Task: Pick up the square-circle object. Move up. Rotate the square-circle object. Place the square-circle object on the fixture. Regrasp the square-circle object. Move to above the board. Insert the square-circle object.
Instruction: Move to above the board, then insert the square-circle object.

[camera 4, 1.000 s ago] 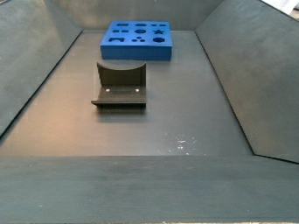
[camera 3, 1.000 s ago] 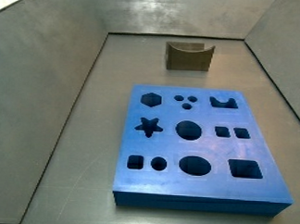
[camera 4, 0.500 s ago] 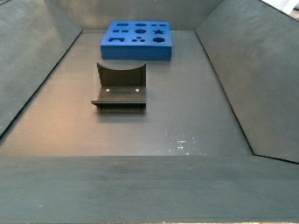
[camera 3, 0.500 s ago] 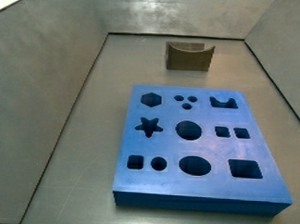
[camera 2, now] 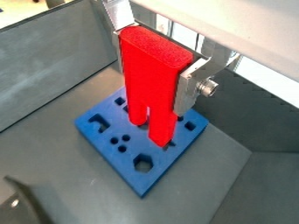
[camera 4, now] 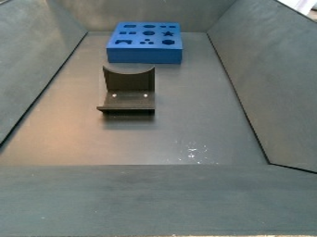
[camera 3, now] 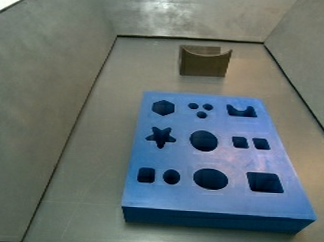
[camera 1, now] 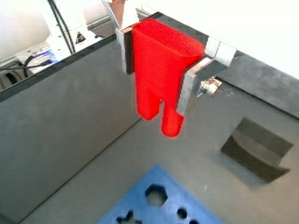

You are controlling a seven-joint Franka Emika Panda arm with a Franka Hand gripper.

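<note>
Red square-circle object (camera 1: 158, 70) in tool (camera 1: 163, 74)

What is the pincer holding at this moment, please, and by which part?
The pincer holds the square-circle object by its upper body, fingers on opposite sides, prongs hanging free above the board.

Dark grey floor (camera 4: 186, 130) of a walled bin, seen in both side views; the board (camera 3: 211, 163) laid flat on it, the fixture (camera 4: 128, 91) stood apart from the board; the gripper (camera 1: 163, 68) seen well above the floor, clamped on the square-circle object (camera 1: 159, 74)
</note>
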